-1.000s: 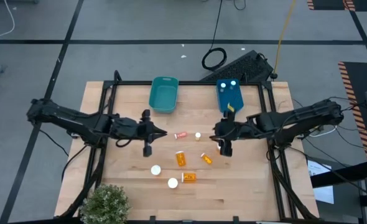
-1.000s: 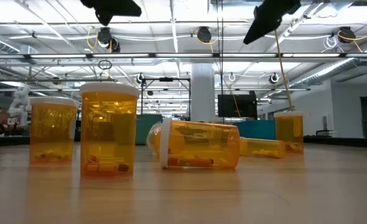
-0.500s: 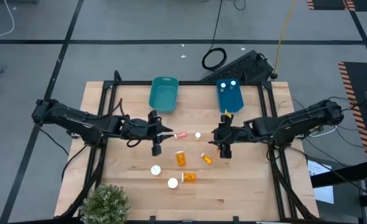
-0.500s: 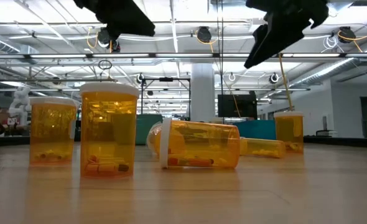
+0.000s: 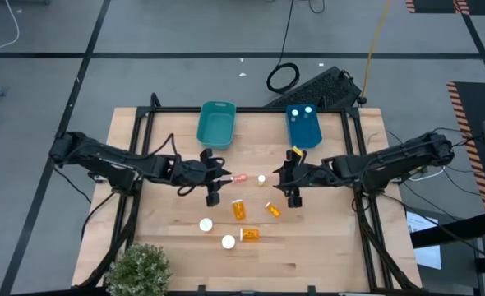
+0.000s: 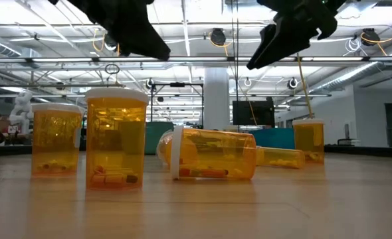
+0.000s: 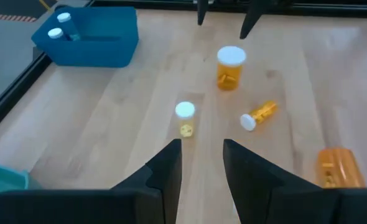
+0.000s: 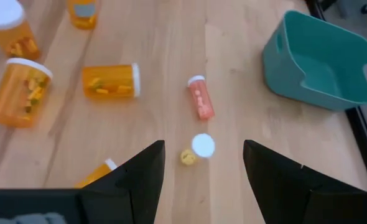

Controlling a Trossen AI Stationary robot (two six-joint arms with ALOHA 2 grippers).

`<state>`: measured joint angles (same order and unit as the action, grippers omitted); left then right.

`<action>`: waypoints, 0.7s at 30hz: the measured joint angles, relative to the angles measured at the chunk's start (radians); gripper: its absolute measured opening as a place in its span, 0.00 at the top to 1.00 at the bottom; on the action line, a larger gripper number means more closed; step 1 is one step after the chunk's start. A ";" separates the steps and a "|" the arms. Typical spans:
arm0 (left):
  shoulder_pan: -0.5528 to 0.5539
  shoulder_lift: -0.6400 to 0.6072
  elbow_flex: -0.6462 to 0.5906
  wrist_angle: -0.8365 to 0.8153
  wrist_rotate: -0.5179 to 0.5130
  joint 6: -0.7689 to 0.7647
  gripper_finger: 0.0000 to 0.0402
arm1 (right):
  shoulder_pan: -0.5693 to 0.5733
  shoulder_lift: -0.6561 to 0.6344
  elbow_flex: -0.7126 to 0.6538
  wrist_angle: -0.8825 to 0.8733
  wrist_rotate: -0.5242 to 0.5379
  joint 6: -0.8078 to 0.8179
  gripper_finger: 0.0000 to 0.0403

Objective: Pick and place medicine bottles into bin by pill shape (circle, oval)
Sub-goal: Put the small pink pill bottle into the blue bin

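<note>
Several orange medicine bottles with white caps stand or lie on the wooden table [image 5: 168,247], among them one lying bottle [image 5: 239,209] and another [image 5: 250,234]. A small red bottle [image 5: 240,178] lies on its side and a tiny white-capped bottle [image 5: 261,178] stands between my two grippers. My left gripper [image 5: 226,175] is open above the table, left of the red bottle. My right gripper [image 5: 279,176] is open too, right of the tiny bottle [image 8: 199,148]. Both hold nothing.
A teal bin [image 5: 216,125] stands at the far middle. Right of it is a blue bin [image 5: 304,131] with two white-capped bottles inside. A potted plant [image 5: 140,267] sits at the near left corner. Bare wood lies at the near right.
My left gripper has gone toward the table's right edge, closer to the small red bottle, and has come lower. My right gripper has shifted a little toward the left and also come lower. The bottles have stayed where they were.
</note>
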<state>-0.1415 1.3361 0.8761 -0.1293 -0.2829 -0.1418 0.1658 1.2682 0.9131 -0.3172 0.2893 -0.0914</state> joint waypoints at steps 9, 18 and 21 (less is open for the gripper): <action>0.047 0.155 0.000 -0.024 -0.008 0.001 0.70 | -0.022 0.000 -0.031 0.004 -0.002 -0.028 0.48; 0.079 0.310 0.000 -0.024 -0.009 -0.037 0.68 | -0.029 0.000 -0.040 -0.001 -0.002 -0.037 0.48; 0.082 0.334 0.000 -0.025 -0.009 -0.046 0.64 | -0.029 0.000 -0.040 -0.001 -0.002 -0.037 0.48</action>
<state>-0.0598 1.6697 0.8764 -0.1547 -0.2921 -0.1873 0.1368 1.2682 0.8730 -0.3187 0.2871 -0.1287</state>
